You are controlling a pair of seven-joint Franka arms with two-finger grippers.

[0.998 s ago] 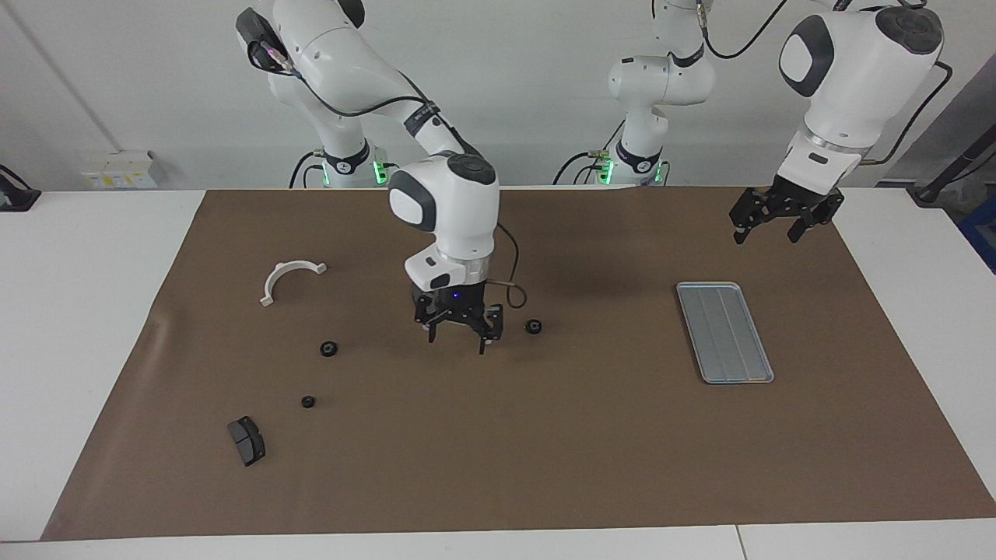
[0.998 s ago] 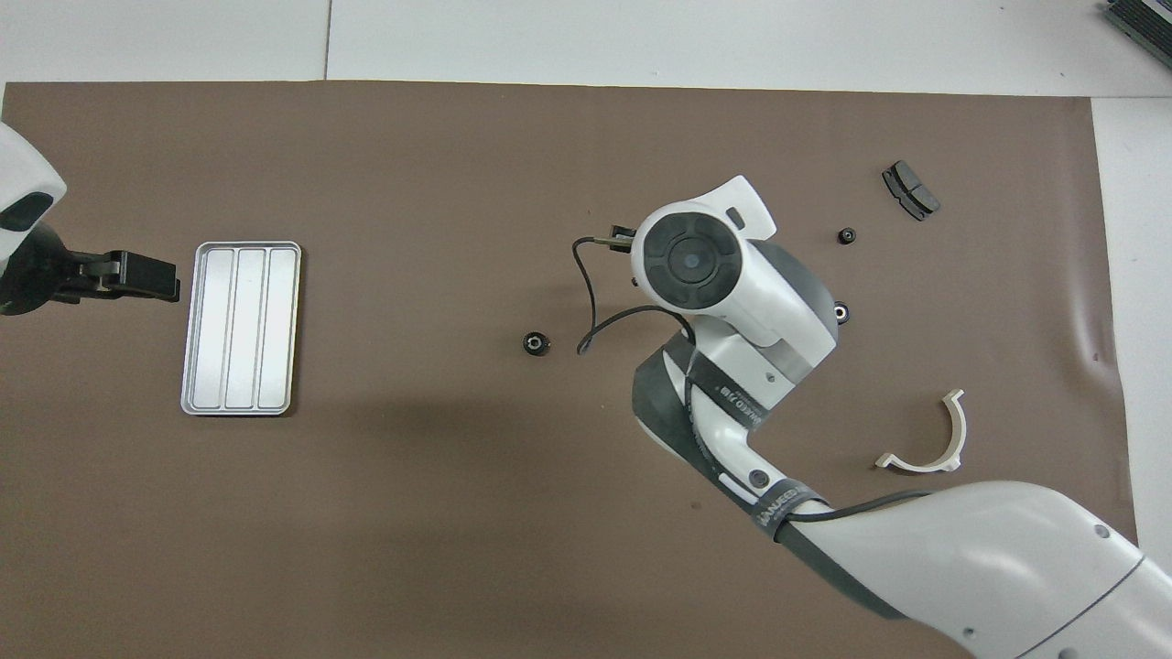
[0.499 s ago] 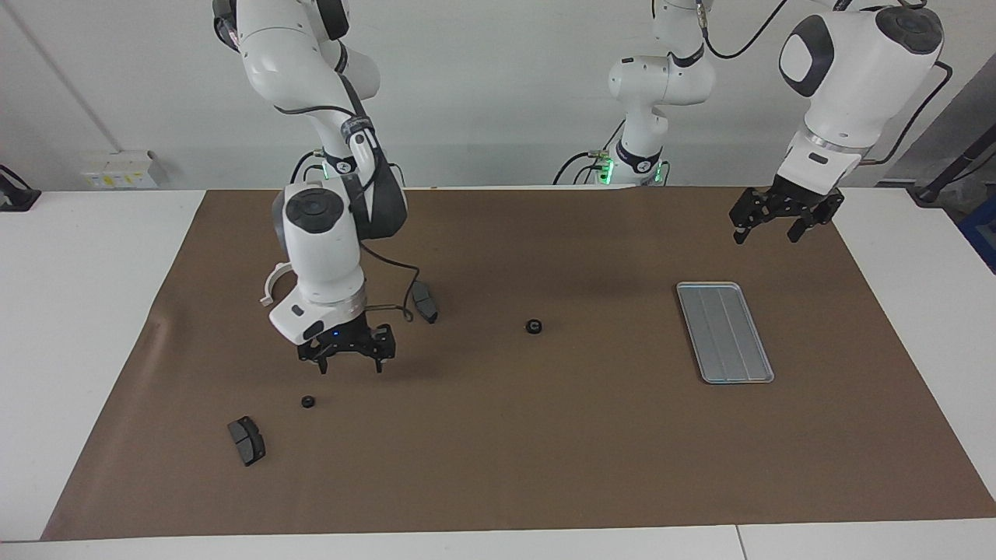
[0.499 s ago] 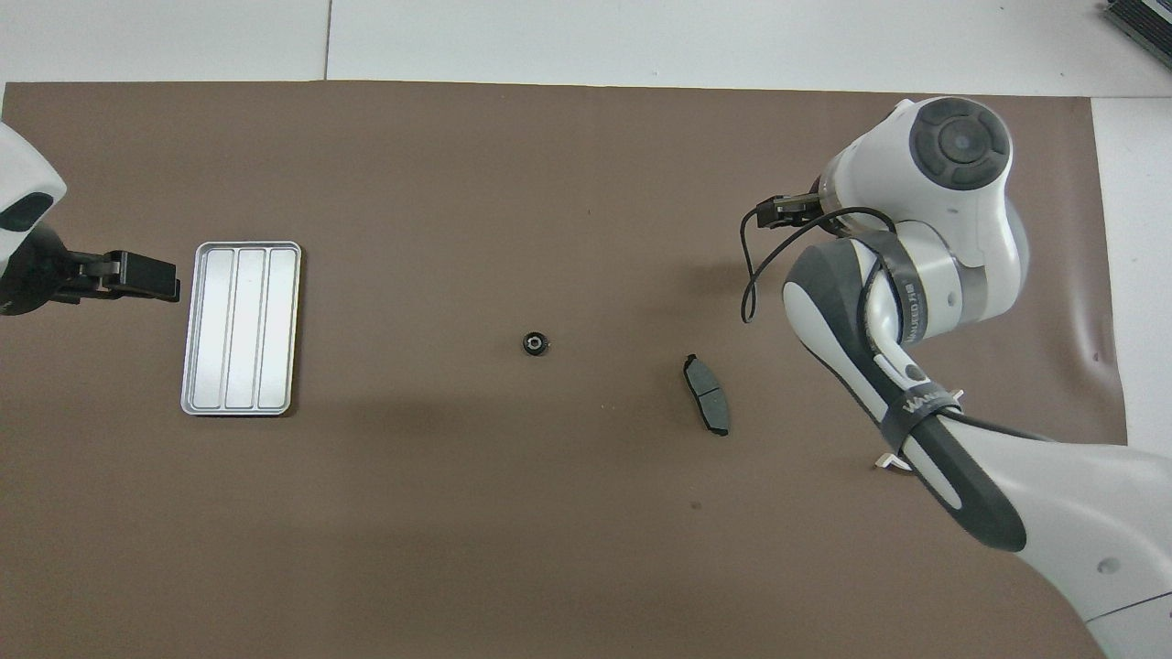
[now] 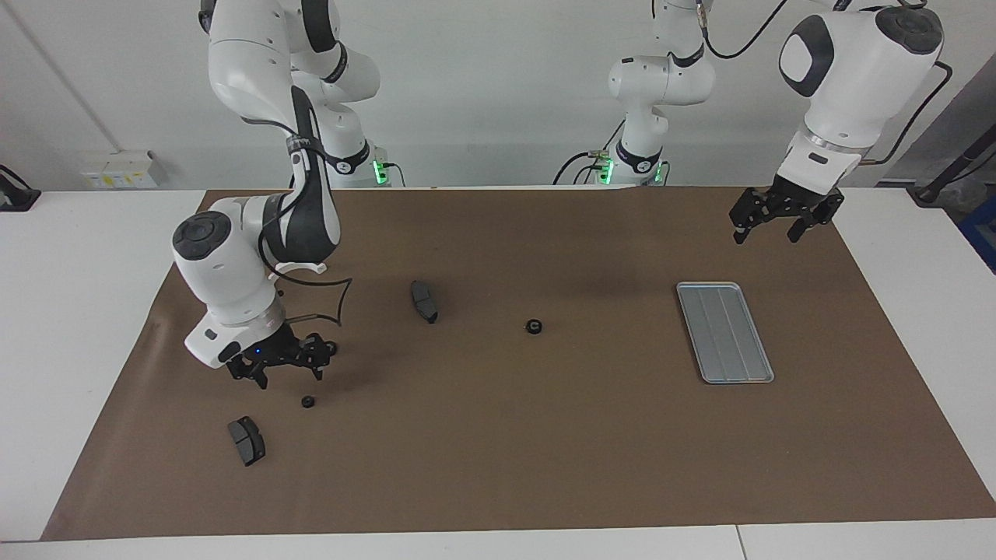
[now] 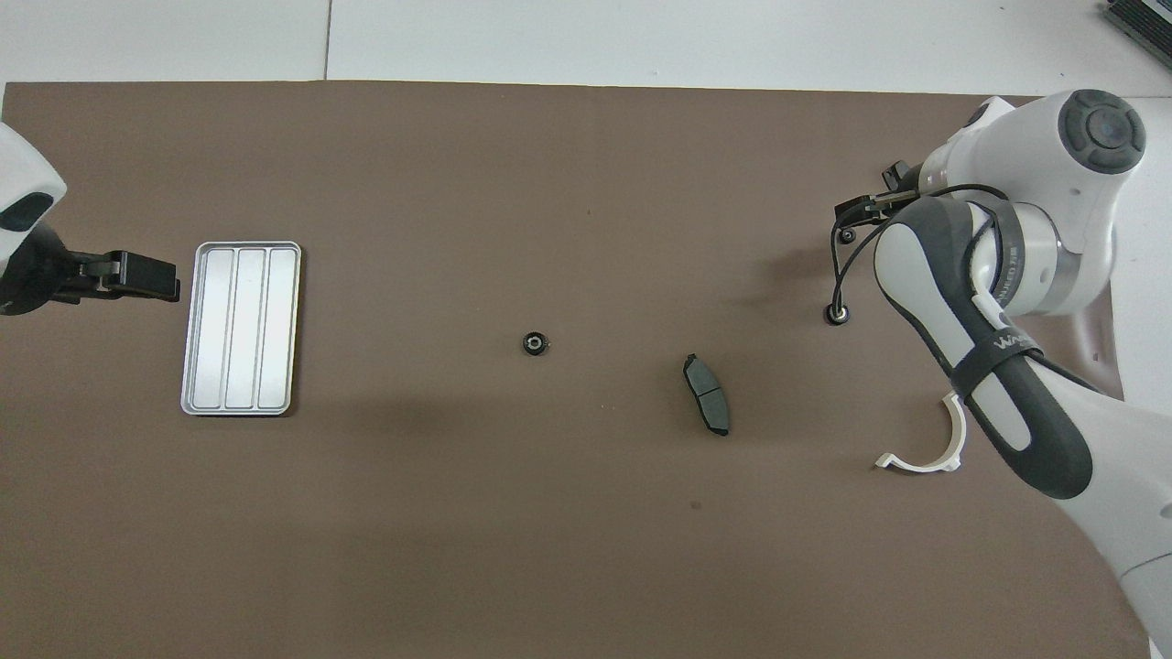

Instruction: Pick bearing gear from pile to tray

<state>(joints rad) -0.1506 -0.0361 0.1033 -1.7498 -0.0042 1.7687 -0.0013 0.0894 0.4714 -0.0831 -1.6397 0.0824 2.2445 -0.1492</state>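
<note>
The pile lies scattered over the brown mat. One black bearing gear [image 5: 533, 327] [image 6: 535, 343] sits mid-mat. A second gear [image 6: 837, 314] and a smaller one [image 5: 308, 402] [image 6: 848, 235] lie toward the right arm's end. My right gripper [image 5: 286, 372] hangs open and empty low over the mat between those two. It is hidden under its own wrist in the overhead view. The silver grooved tray [image 5: 724, 332] [image 6: 241, 328] holds nothing. My left gripper [image 5: 768, 232] [image 6: 146, 275] waits open in the air beside the tray's end.
One dark brake pad [image 5: 424, 302] [image 6: 706, 407] lies between the middle gear and the right arm. Another brake pad [image 5: 247, 441] lies farther from the robots than the small gear. A white half-ring bracket [image 5: 299, 268] [image 6: 925, 448] lies partly under the right arm.
The right arm has swept from mid-mat toward its own end of the table, uncovering a brake pad. Its gripper stays open and empty. The left arm has not moved.
</note>
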